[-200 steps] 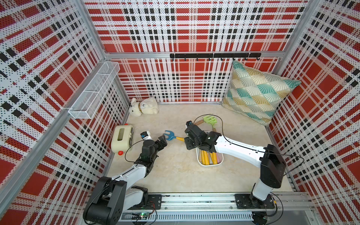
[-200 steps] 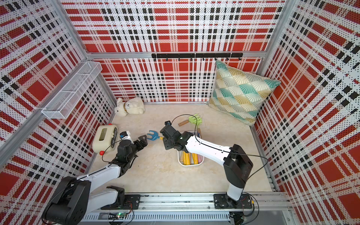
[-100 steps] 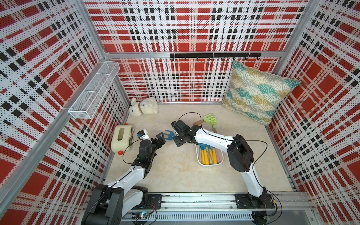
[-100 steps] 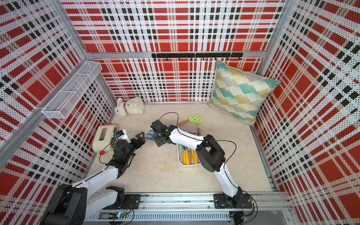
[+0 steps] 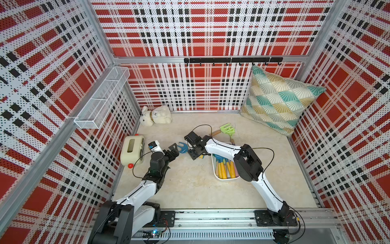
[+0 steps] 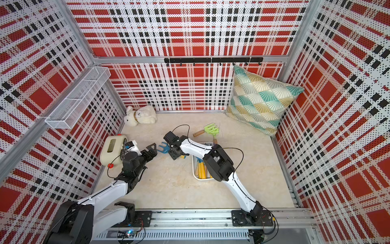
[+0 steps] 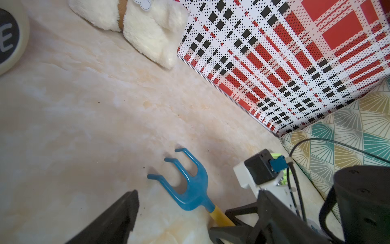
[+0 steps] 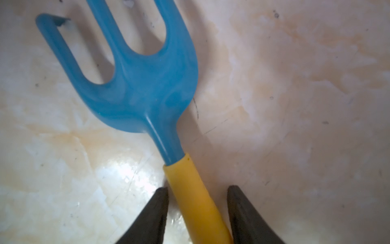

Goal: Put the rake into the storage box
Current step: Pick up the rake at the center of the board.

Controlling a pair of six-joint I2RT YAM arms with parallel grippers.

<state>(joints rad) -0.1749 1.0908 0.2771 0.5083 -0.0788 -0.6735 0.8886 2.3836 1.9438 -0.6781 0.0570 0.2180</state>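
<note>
**Rake on floor, right claw around handle, not boxed yet**

Top views: rake [image 5: 182, 147] is seen in both, flat on the floor [image 5: 190, 190], near but outside the storage box [image 5: 215, 173]. The box is already loaded with yellow-handled tools [image 5: 224, 171]. Right gripper [image 5: 194, 152] is set over the handle. Left gripper [image 5: 173, 150] is spread wide, empty, just beside the blue head.

Left wrist: tines [image 7: 175, 161] are hooked down onto the floor.

Right wrist: jaws are narrowed either side of the yellow handle [image 8: 196, 200]. A gap is shown at each tip, so clamping cannot be told.

Risks:
- Pinch is taken close to the head, so the rake may be swung or dropped on lift.
- Left gripper may be clipped.
- Tines may be snagged on the box rim or tools.
</note>
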